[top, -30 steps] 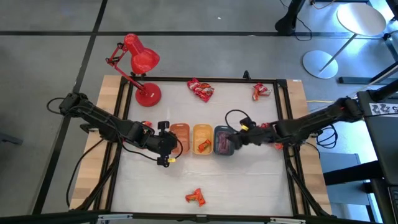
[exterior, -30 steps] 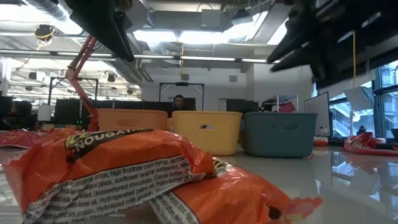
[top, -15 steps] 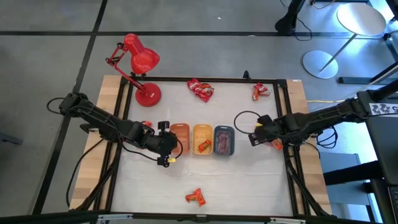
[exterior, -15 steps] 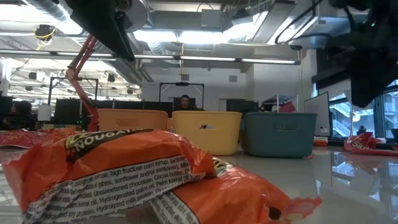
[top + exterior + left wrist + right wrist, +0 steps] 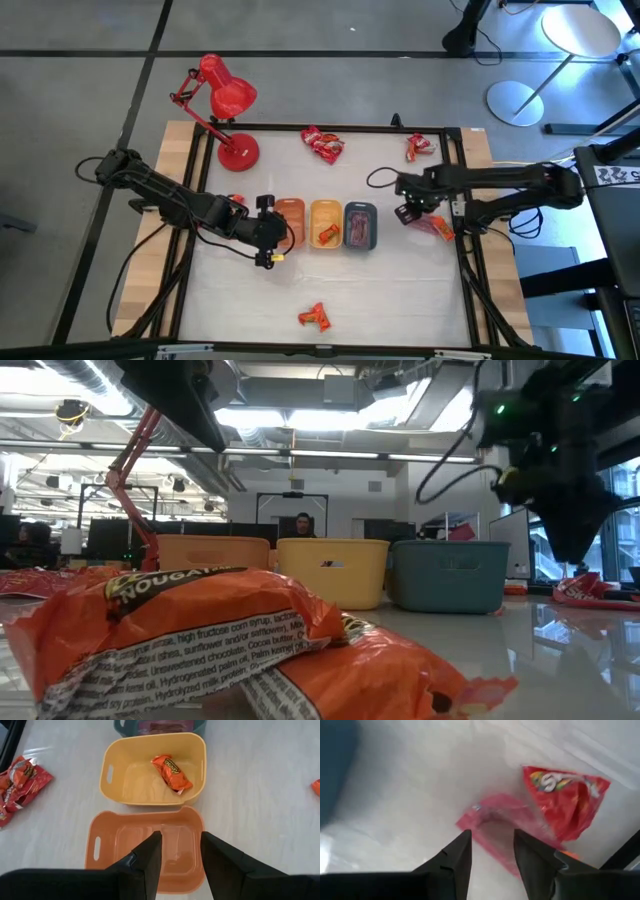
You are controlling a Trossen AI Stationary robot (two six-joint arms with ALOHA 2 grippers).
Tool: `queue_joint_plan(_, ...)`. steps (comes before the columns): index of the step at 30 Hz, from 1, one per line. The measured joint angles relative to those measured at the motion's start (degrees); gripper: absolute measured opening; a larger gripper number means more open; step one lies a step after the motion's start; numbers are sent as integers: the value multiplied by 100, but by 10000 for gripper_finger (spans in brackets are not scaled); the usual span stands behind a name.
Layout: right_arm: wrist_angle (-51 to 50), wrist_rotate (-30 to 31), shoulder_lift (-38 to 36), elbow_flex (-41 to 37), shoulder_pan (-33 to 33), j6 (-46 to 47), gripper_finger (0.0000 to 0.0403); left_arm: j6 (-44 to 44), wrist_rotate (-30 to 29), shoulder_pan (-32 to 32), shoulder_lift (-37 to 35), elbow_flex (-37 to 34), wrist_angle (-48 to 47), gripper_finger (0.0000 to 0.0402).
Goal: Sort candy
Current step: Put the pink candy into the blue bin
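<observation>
Three small trays stand in a row at the table's middle: orange (image 5: 289, 222), yellow (image 5: 324, 223) and grey (image 5: 360, 225). The yellow tray (image 5: 150, 767) holds one orange candy (image 5: 171, 771); dark pink wrappers (image 5: 160, 726) lie in the grey one. My left gripper (image 5: 181, 860) hangs open over the empty orange tray (image 5: 145, 845). My right gripper (image 5: 492, 852) is open and points down over a pink candy (image 5: 495, 825) lying flat on the table beside a red pack (image 5: 567, 795), near the table's right edge (image 5: 437, 228). I see no touch.
More candy lies at the far edge (image 5: 322, 145) (image 5: 420, 147), near the front edge (image 5: 315, 317), and left of the trays (image 5: 15, 780). A red desk lamp (image 5: 225, 110) stands at the far left corner. A black frame (image 5: 462, 200) borders the table.
My right gripper has left the space over the grey tray and gone toward the table's right edge, tipping from a slant to point down over the candy there. The left arm has kept still.
</observation>
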Motion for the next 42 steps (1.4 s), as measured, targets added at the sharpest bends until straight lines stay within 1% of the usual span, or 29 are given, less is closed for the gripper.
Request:
queue_joint_plan(6, 40, -41, 489, 0, -423, -1799, 143, -58, 2, -2, 0, 0, -13, 127)
queue_joint_plan(10, 44, 83, 711, 0, -476, -3087, 143, -68, 2, -2, 0, 0, -12, 127)
queue_joint_plan(14, 68, 168, 817, 0, -474, -3947, 143, -68, 2, -2, 0, 0, -9, 127)
queue_joint_plan(21, 506, 157, 864, 57, -474, -4417, 143, -68, 1, -4, 0, 0, -11, 127)
queue_joint_plan(24, 450, 414, 865, 63, -472, -4415, 143, -68, 2, -4, 0, 0, -11, 127)
queue_joint_plan(26, 422, 457, 864, 52, -472, -4417, 143, -68, 2, -4, 0, 0, -14, 127)
queue_joint_plan(31, 448, 224, 892, 52, -472, -4446, 143, -68, 2, -4, 0, 0, -44, 127)
queue_joint_plan(42, 463, 152, 1680, 50, -472, -4492, 141, -68, 0, -4, 0, 0, -35, 127)
